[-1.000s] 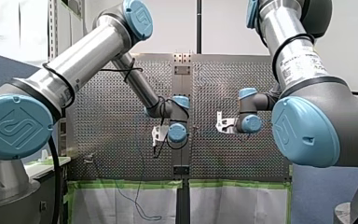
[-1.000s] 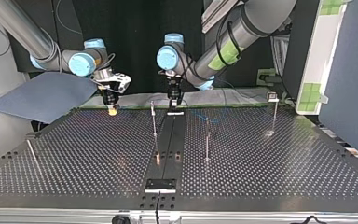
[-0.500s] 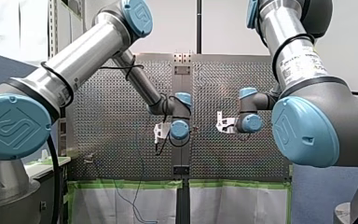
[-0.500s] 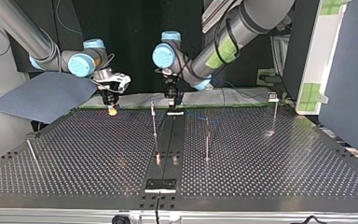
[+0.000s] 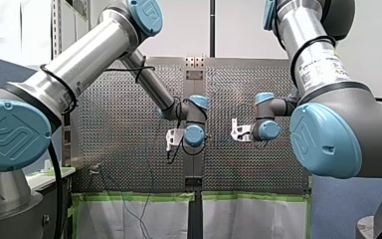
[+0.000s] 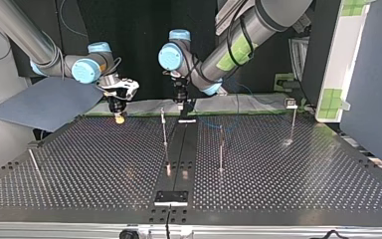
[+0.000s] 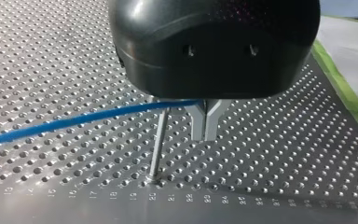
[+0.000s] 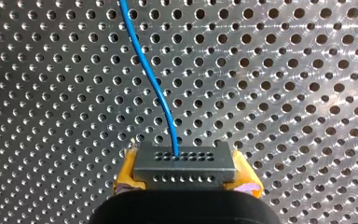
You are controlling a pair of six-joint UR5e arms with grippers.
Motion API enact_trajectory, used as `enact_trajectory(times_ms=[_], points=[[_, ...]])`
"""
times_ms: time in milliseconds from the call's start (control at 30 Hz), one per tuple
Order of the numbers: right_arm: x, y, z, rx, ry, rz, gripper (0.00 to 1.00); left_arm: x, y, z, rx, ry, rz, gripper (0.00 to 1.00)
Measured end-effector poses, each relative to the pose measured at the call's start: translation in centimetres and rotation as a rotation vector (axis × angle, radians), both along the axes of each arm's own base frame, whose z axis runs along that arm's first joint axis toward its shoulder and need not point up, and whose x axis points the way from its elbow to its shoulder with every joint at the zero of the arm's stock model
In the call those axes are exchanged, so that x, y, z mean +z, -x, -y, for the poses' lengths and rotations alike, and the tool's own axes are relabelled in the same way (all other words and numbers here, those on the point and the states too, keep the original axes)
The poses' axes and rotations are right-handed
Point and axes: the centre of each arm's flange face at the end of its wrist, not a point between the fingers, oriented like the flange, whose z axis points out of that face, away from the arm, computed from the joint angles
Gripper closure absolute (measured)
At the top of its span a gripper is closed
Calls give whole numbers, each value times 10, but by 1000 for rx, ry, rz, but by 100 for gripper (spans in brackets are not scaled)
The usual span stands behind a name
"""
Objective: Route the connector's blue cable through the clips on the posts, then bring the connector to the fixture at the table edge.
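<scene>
Left gripper (image 6: 183, 112) nearer right gripper (image 6: 120, 118); one connector (image 8: 185, 164)

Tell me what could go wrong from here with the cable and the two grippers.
1. The cable crosses the post right beside my left gripper, whose fingers look shut on it. Pulling further could snag the cable or bend the post.
2. My right gripper pinches the connector only by its ends, between yellow pads. A hard tug on the cable might twist it loose.
</scene>
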Motion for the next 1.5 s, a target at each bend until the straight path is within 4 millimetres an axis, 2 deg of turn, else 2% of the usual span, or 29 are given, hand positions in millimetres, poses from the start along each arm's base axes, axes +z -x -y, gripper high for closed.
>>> enact_trajectory(times_ms=[467,900,1233,1500], points=[[3,3,6,-8,8,3,100,4,-7,1,-4,13,23,100],[4,3,7,-9,11,7,100,8,-26,-2,-37,41,49,100],[4,2,6,7,11,10,100,-12,-42,-9,-23,37,15,100],[5,3,8,6,16,14,100,-6,-56,-10,-23,50,22,100]])
